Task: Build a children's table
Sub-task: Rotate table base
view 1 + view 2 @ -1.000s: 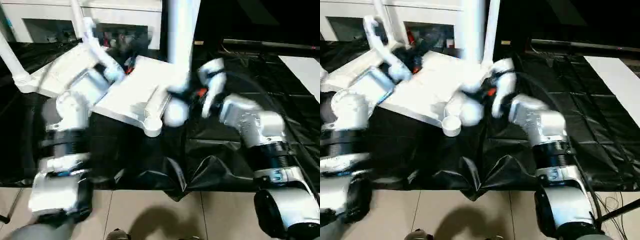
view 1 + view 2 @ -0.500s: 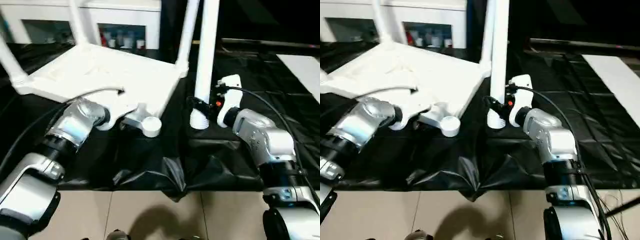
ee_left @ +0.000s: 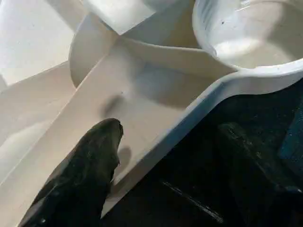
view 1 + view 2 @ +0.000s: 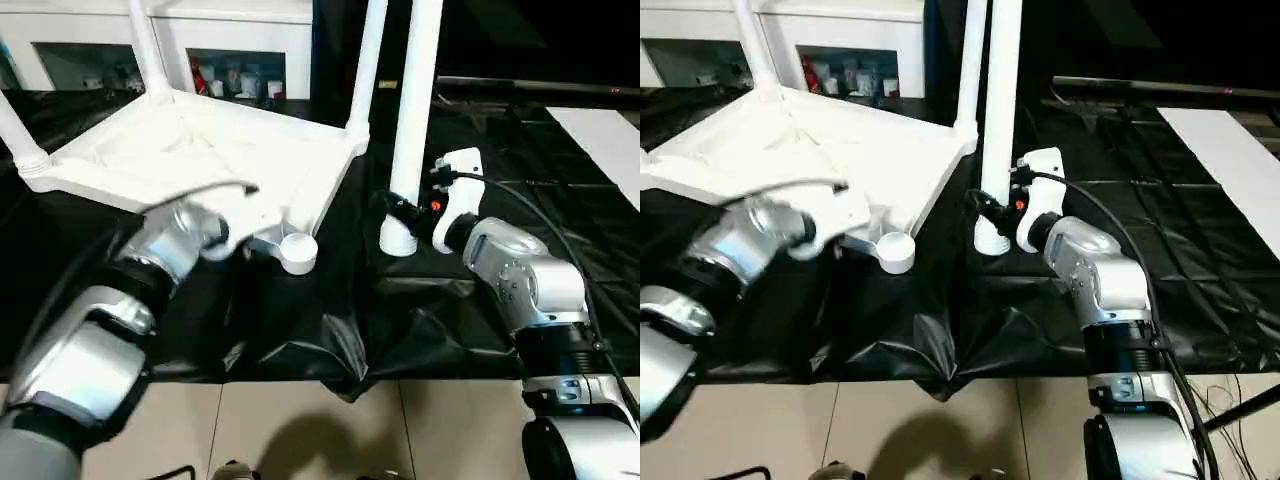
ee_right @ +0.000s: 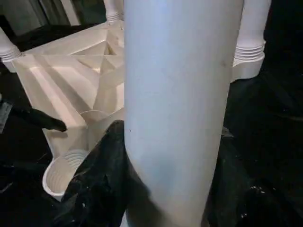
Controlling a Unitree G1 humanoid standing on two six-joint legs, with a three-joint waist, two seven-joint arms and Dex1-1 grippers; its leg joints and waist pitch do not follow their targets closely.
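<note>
Right wrist view: the right pincer (image 5: 170, 156) is gripping the fourth leg (image 5: 182, 94) low on its tube, one black finger (image 5: 102, 175) lying against its side, and holding it upright. In the head views this leg (image 4: 412, 120) is held in the air with its threaded end above the black sheet (image 4: 480, 300) covering the table, just right of the tabletop (image 4: 200, 160), which is lying upside down, ribbed underside up. Three legs are already standing in their corner sockets: one at the far right corner (image 4: 368, 60), one at the far left (image 4: 145, 50) and one at the left edge (image 4: 18, 130). The near right socket (image 4: 298, 250) is sitting empty.

The left pincer (image 3: 165, 161) is standing open, one finger (image 3: 90, 161) resting on or just over a rib near that empty socket (image 3: 251, 33), the other finger over the black sheet beyond the rim; it is holding nothing.

Judging from this, the step in hand is fitting the last leg. The next move is calling for carrying the leg left over the empty socket, lowering its threaded end in and turning it home, while the left pincer is steadying the tabletop's corner. A white cabinet (image 4: 230, 30) is standing at the far side.
</note>
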